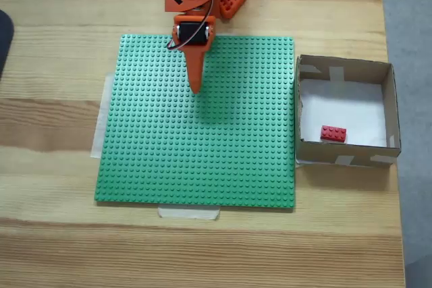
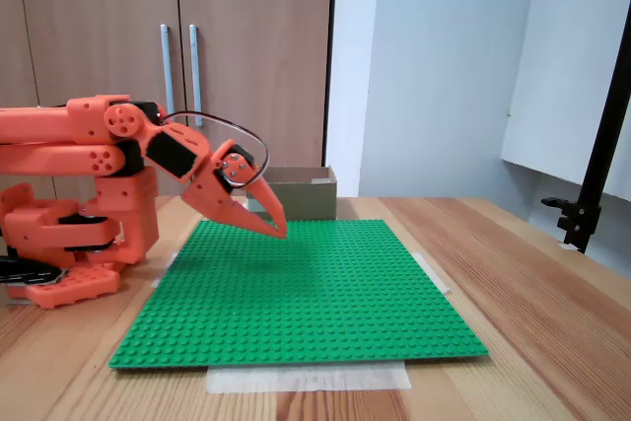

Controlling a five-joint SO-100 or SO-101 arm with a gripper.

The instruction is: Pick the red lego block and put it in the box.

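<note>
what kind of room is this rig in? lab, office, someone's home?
Probably an office or small lab, not certain. A wooden table stands before tall wood cabinet doors with metal handles, by plain pale walls. A black clamped stand sits at the table edge.

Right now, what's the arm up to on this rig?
Nothing is being held. The red lego block already lies inside the box, near its front wall. The gripper hovers shut and empty above the green baseplate, folded back toward the arm's base. The task looks done.
</note>
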